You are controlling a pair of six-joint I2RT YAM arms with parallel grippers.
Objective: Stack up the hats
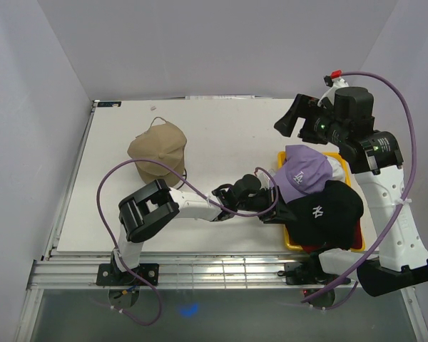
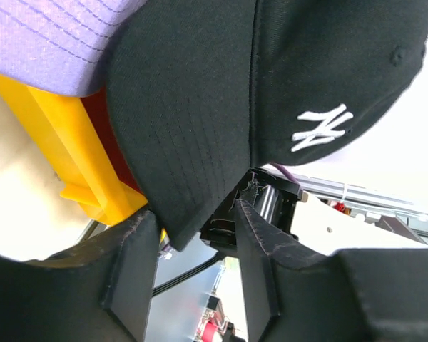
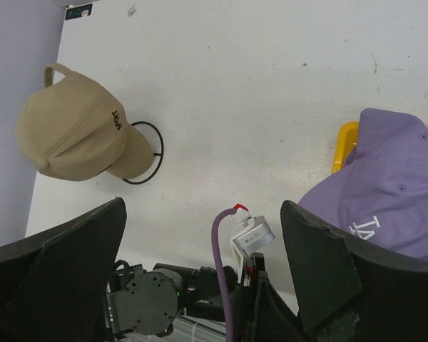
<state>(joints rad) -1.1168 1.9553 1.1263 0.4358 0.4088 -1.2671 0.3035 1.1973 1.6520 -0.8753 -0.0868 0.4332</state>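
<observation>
Fingers of your left gripper (image 2: 196, 217) loosely straddled the black fabric NY cap's (image 2: 307, 64) brim; right gripper (image 3: 201, 208) gaped wide

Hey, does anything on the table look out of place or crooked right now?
Yes. The black cap sits tilted, overhanging the rim of the yellow tray, its brim poking between the open jaws of the left gripper. The lavender cap leans too. The tan cap lies alone, far left of the tray.
</observation>
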